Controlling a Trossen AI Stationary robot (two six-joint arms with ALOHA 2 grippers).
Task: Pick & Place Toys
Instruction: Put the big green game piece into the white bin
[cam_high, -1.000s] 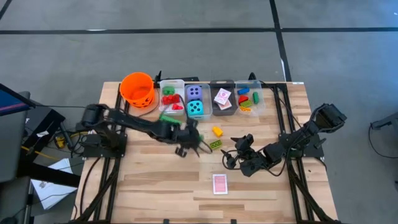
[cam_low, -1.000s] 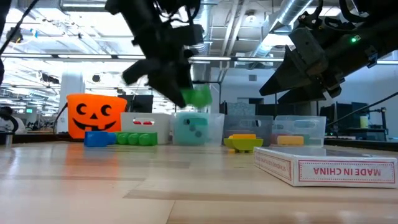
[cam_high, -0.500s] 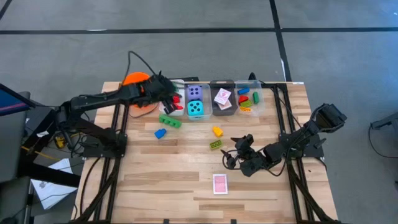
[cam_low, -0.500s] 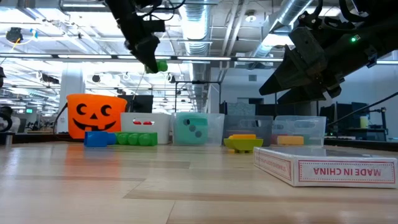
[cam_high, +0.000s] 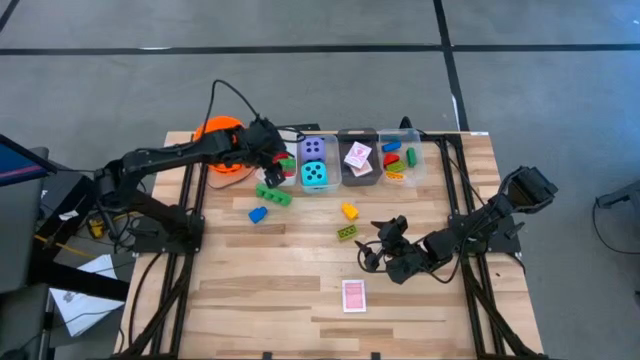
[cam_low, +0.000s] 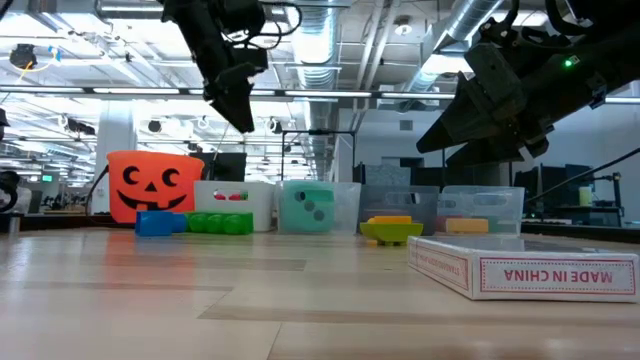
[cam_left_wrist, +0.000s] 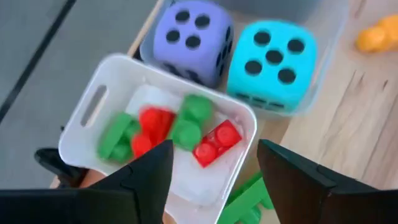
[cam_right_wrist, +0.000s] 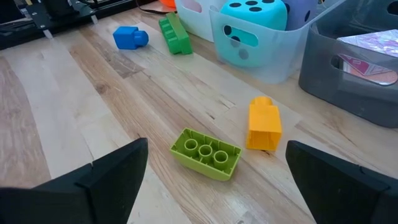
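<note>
In the upper centre of the high view, red and green bricks (cam_left_wrist: 180, 127) lie heaped in the white bin (cam_left_wrist: 93, 106), directly beneath the left gripper (cam_high: 272, 160), whose fingers stand spread and hold nothing. The left wrist view also shows this heap, with a purple die (cam_left_wrist: 189, 38) and a teal die (cam_left_wrist: 273, 59) side by side in the next bin. Below that row on the wooden table (cam_high: 250, 290), a long green brick (cam_high: 273, 193) and a blue brick (cam_high: 258, 214) lie loose. Right of centre, the right gripper (cam_high: 372, 252) waits low with its fingers parted and empty, just beside a lime brick (cam_right_wrist: 206, 153) and a yellow brick (cam_right_wrist: 263, 124); its wrist view shows their moulded studs. A pink-backed card box (cam_high: 353, 295) lies lower centre. The low view adds an orange pumpkin-faced bucket (cam_low: 152, 185).
</note>
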